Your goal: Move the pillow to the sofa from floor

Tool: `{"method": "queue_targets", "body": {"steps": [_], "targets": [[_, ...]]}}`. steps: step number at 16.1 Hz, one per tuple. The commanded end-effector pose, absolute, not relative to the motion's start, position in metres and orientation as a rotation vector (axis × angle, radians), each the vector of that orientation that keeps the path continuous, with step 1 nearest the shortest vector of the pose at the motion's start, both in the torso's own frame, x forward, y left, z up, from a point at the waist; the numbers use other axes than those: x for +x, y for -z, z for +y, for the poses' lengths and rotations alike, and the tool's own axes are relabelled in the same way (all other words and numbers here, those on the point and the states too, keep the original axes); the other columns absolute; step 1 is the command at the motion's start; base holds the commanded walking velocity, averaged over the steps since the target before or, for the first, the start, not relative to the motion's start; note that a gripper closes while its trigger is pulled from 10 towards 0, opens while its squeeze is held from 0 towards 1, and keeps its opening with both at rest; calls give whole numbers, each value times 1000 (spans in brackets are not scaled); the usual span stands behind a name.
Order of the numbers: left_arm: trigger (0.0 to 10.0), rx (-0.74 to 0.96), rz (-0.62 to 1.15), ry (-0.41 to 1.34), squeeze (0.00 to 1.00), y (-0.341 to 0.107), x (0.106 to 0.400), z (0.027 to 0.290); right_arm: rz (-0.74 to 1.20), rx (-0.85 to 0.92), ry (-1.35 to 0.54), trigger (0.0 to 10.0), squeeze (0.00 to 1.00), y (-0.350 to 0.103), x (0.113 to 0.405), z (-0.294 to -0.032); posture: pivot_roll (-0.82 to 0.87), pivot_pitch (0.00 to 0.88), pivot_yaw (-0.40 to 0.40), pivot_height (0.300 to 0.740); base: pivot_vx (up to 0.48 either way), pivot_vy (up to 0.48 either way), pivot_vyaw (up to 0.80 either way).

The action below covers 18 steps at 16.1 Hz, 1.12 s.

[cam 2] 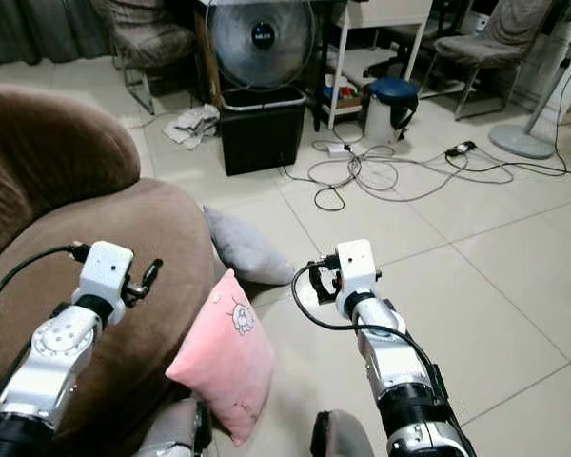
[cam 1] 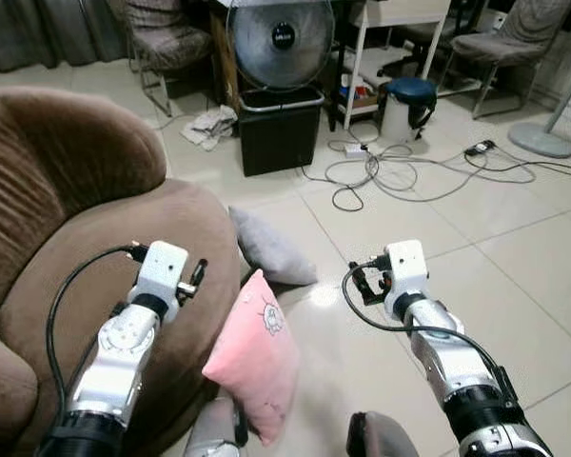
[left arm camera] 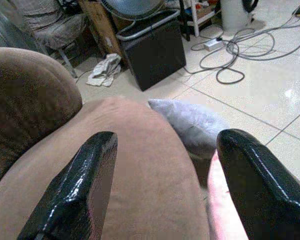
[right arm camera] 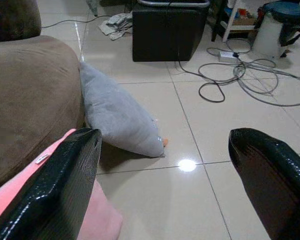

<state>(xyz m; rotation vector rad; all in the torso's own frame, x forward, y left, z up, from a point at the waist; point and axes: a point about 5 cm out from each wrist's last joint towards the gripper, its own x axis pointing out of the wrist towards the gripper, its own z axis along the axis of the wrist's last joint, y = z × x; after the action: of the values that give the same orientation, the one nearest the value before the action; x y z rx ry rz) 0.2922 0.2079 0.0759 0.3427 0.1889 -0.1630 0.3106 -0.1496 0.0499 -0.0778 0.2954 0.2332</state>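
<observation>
Leaning against the front of the brown sofa [cam 1: 95, 286], the pink pillow [cam 1: 257, 357] stands on the floor [cam 1: 476, 257] between the two arms — not yet lifted. The left gripper [left arm camera: 160, 185] hovers over the sofa seat with its fingers spread wide and empty, the pink pillow just past its right finger. The right gripper [right arm camera: 165, 185] hangs above the tiles, fingers equally wide apart and holding nothing, the pink pillow beside its left finger and a grey pillow [right arm camera: 117, 117] lying ahead of it against the sofa base. Which pillow is meant is unclear — probably the pink one. Grasping, lifting and placing all remain.
</observation>
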Motion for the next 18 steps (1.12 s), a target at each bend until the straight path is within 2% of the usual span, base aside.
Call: {"method": "queue_targets", "body": {"steps": [1,5,11,12,15,18], "targets": [[10000,330,151,169,0,-85,298,207,276,-89,-249,10000,0,-55,315,-146,80,0,-5,625,0,0,0],[10000,294,120,243,0,-87,303,188,272,-100,-261,10000,0,-57,312,-152,68,0,-14,595,0,0,0],[10000,309,172,214,0,-72,304,184,297,-123,-246,10000,0,-54,304,-161,66,0,-21,595,0,0,0],[10000,276,177,194,0,-68,300,178,307,-128,-237,10000,0,-51,296,-162,26,12,10,595,0,0,0],[10000,253,170,216,0,-62,290,168,305,-109,-222,10000,0,-54,284,-163,20,38,16,595,0,0,0],[10000,258,206,210,0,-56,281,170,327,-80,-228,10000,0,-50,273,-157,65,74,32,595,0,0,0]]}}
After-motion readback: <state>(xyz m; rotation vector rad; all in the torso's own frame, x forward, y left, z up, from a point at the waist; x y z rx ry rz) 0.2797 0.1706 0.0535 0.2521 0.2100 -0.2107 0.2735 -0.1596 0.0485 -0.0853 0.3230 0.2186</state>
